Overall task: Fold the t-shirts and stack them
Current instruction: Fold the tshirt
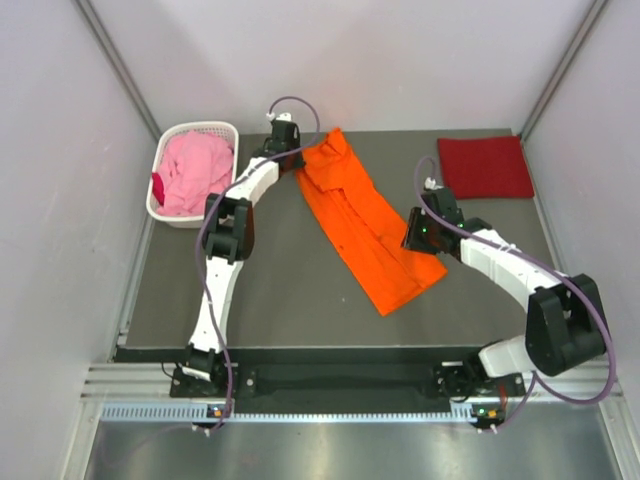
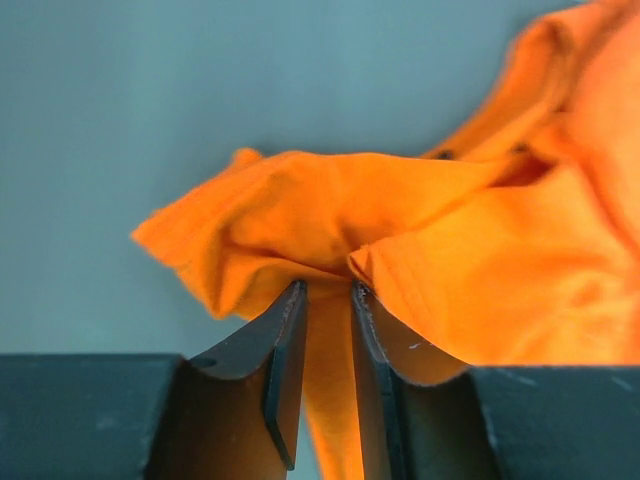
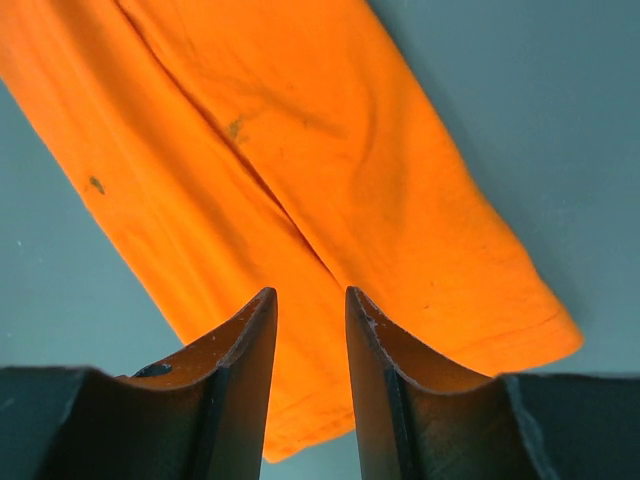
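On grey mat, long creased orange shirt

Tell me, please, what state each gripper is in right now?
Left gripper: jaws slightly apart, orange t-shirt cloth between them; grip cannot be told.
Right gripper: open, holding nothing, over the orange t-shirt.

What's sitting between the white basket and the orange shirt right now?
The left arm lies across the gap between basket and orange shirt; around it there is only bare table. The top view shows it.
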Robot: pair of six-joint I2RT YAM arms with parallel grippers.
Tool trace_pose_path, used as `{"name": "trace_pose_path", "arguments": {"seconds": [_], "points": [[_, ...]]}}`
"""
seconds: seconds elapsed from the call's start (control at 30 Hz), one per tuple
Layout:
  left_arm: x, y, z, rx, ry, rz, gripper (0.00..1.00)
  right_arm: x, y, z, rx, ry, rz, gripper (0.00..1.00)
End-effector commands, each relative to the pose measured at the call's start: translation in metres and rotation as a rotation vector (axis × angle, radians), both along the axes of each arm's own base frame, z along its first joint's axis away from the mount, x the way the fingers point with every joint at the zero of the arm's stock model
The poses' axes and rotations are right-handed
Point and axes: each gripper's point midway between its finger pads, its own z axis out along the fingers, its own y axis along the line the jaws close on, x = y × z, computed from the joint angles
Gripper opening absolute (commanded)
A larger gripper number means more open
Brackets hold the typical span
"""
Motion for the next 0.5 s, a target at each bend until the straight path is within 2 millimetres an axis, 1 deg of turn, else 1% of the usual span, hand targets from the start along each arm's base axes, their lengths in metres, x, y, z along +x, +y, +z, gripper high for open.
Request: {"name": "trace_pose_path", "arguments": {"seconds": [0.0,0.07,0.1,0.13,0.17,0.2,0.23,0.27,0.3,0.33,0.37,0.4,0.43,0.47], "points": [[-0.005,-0.041,0.081,-0.147,-0.147,-0.141,0.31,0.023,0.007,0.043,0.002,-0.125,0.009,0.35],[-0.016,-0.039,0.108,-0.159,-0.173,-0.124,0.33,0.023,0.006,0.054,0.001,-0.138,0.008,0.35],[-0.031,-0.038,0.128,-0.178,-0.176,-0.111,0.34,0.022,0.005,0.061,0.005,-0.153,0.006,0.35],[-0.038,-0.036,0.138,-0.188,-0.173,-0.099,0.34,0.020,0.004,0.063,0.003,-0.152,0.005,0.36],[-0.045,-0.027,0.162,-0.184,-0.199,-0.055,0.35,0.018,0.003,0.065,0.007,-0.155,0.000,0.36],[-0.058,-0.021,0.156,-0.196,-0.130,0.006,0.35,0.016,0.002,0.069,0.010,-0.162,0.000,0.36],[-0.067,-0.014,0.155,-0.194,-0.100,0.057,0.35,0.012,0.001,0.066,0.005,-0.148,0.001,0.37],[-0.077,-0.007,0.171,-0.206,-0.100,0.099,0.36,0.010,0.000,0.067,0.004,-0.143,0.000,0.37],[-0.086,-0.002,0.174,-0.233,-0.074,0.163,0.37,0.007,0.000,0.069,0.006,-0.144,0.003,0.37],[-0.103,0.004,0.156,-0.223,-0.005,0.200,0.37,0.005,-0.001,0.068,0.009,-0.138,0.001,0.37],[-0.117,0.006,0.180,-0.257,-0.033,0.217,0.38,0.003,-0.001,0.070,0.014,-0.141,0.002,0.37],[-0.131,-0.001,0.178,-0.296,-0.011,0.226,0.38,0.001,-0.002,0.075,0.021,-0.152,-0.003,0.37],[-0.138,-0.007,0.182,-0.333,-0.028,0.220,0.38,-0.003,-0.006,0.075,0.026,-0.141,-0.024,0.37],[-0.165,-0.011,0.170,-0.352,0.010,0.207,0.38,-0.004,-0.008,0.076,0.030,-0.140,-0.039,0.37]]}}
